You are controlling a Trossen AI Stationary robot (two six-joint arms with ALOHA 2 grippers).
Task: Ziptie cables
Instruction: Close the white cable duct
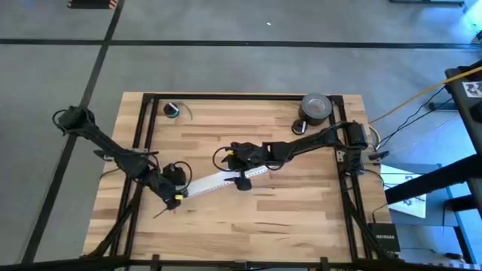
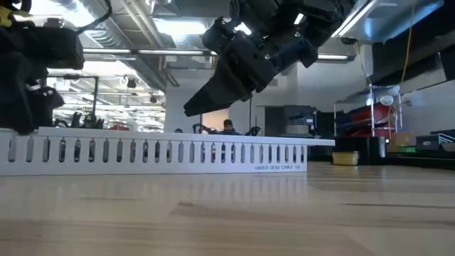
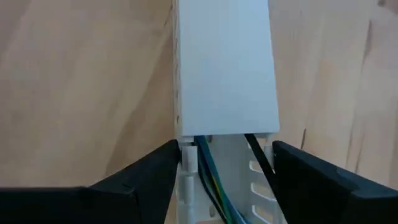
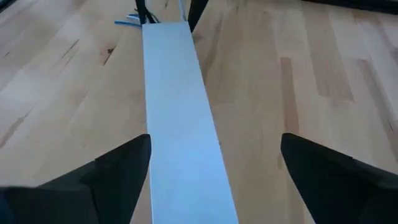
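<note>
A long white slotted duct lies slantwise on the wooden table, a flat white cover on most of its length. At its uncovered end the cables, thin blue, green and yellow wires, run out from under the cover along the channel. Beside them lies the ziptie, a thin black strip. My left gripper is at that end, its fingers on the duct's two sides. My right gripper hangs open above the covered middle of the duct, one finger on either side, clear of it. My left gripper has the duct's open end between its two fingers, one finger against each slotted side wall. The fingers come down from above, slanting along the duct. The duct lies flat on the table. Wires and ziptie pass between the fingers untouched.
A grey tape roll stands at the far right corner and a small dark round thing at the far left. A black frame runs round the table's edges. Bare wood lies near the front edge.
</note>
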